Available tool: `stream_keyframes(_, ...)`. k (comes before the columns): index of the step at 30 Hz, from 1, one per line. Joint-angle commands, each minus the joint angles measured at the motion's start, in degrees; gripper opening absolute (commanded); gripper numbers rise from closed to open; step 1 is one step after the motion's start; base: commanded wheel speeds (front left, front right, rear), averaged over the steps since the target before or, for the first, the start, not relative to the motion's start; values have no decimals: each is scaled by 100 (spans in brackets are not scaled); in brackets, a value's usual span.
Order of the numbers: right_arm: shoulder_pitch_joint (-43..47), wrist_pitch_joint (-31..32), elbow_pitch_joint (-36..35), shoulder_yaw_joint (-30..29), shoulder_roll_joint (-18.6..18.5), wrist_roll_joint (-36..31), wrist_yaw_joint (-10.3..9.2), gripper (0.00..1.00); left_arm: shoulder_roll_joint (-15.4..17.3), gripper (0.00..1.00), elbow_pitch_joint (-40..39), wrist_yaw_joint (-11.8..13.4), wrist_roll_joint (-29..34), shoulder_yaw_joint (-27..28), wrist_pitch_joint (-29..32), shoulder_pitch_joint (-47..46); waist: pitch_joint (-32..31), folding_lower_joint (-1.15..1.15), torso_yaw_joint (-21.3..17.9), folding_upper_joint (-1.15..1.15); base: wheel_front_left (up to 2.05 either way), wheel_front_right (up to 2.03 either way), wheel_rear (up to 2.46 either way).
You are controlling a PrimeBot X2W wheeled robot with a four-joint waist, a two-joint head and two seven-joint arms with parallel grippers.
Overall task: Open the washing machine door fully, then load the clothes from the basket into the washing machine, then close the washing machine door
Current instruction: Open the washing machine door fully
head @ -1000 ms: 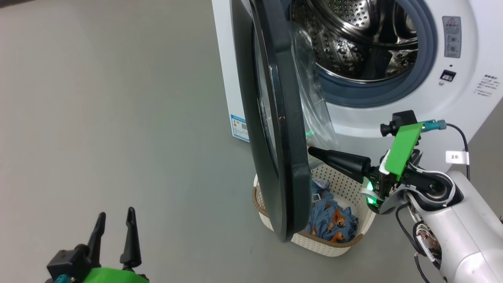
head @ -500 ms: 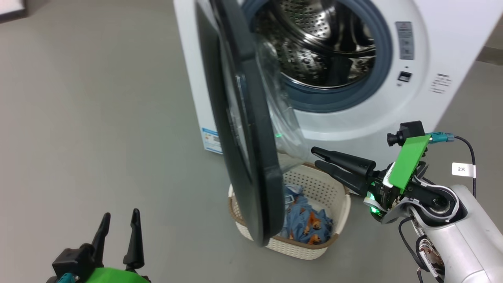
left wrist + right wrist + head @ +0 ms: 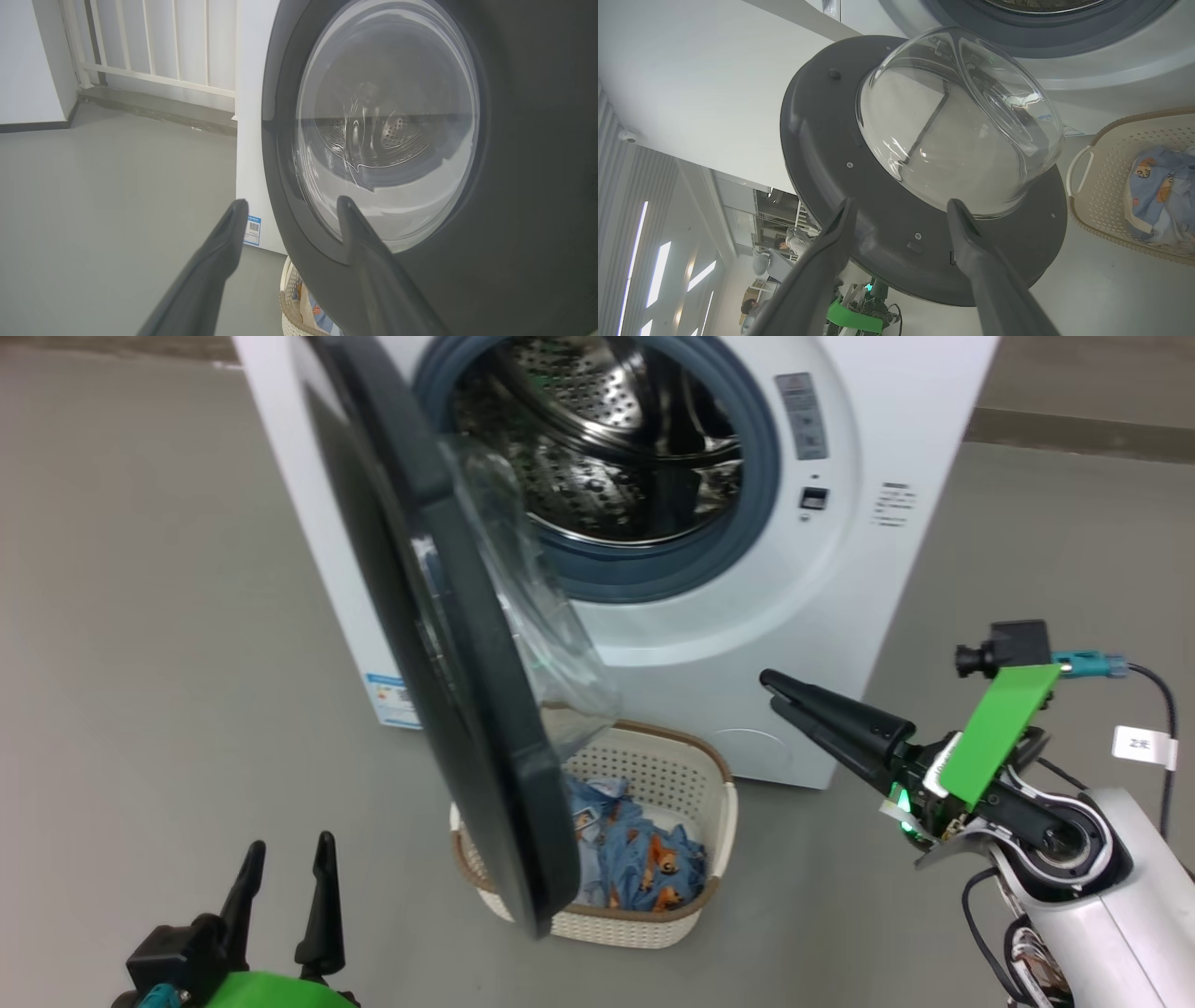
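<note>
Door (image 3: 457, 644) stands part open above basket (image 3: 653, 770) holding clothes (image 3: 644, 863); left gripper (image 3: 290, 843) spread wide, empty; right gripper (image 3: 771, 692) spread wide, empty, clear of door.

floor (image 3: 140, 616): plain matte grey | railing (image 3: 159, 42): white upright bars on a grey kerb (image 3: 154, 109) | wall (image 3: 28, 60): white, dark baseboard (image 3: 32, 126) | person (image 3: 793, 242): far off, small, blurred

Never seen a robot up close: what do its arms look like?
Pale silver-white right arm with black cables, a white tag, a bright green plate carrying a small black camera, a green light; both jaws have two long, tapered dark fingers.
</note>
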Motion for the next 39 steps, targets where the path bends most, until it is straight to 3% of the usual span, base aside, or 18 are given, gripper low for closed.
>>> stream_keyframes(1, 28, -147, -290, 15, -56, -110, 28, 100, 108, 100, -147, -13, -58, 160, -15, -237, 13, 0, -286, 0, 0, 0, 0)
stream_keyframes(10, 476, -1090, -1191, -57, -235, -572, 28, 100, 102, 100, -220, 30, -63, 133, -26, -236, 45, 0, -733, 0, 0, 0, 0)
stream_keyframes(20, 1114, -2907, -1688, 153, -825, -1771, 28, 100, 77, 100, -273, 66, -83, 112, -36, -154, -5, 0, -976, 0, 0, 0, 0)
stream_keyframes(24, 1265, -3894, -1579, 500, -1184, -2429, 28, 100, 78, 100, -307, 71, -80, 106, -39, -122, -43, 0, -1075, 0, 0, 0, 0)
stream_keyframes(30, 1367, -4736, -1216, 829, -1475, -3087, 28, 100, 81, 100, -362, 87, -78, 101, -41, -64, -77, 0, -1160, 0, 0, 0, 0)
stream_keyframes(39, 1433, -5355, -404, 577, -1362, -3939, 28, 100, 98, 100, -432, 120, -99, 107, -43, 1, -99, 0, -1281, 0, 0, 0, 0)
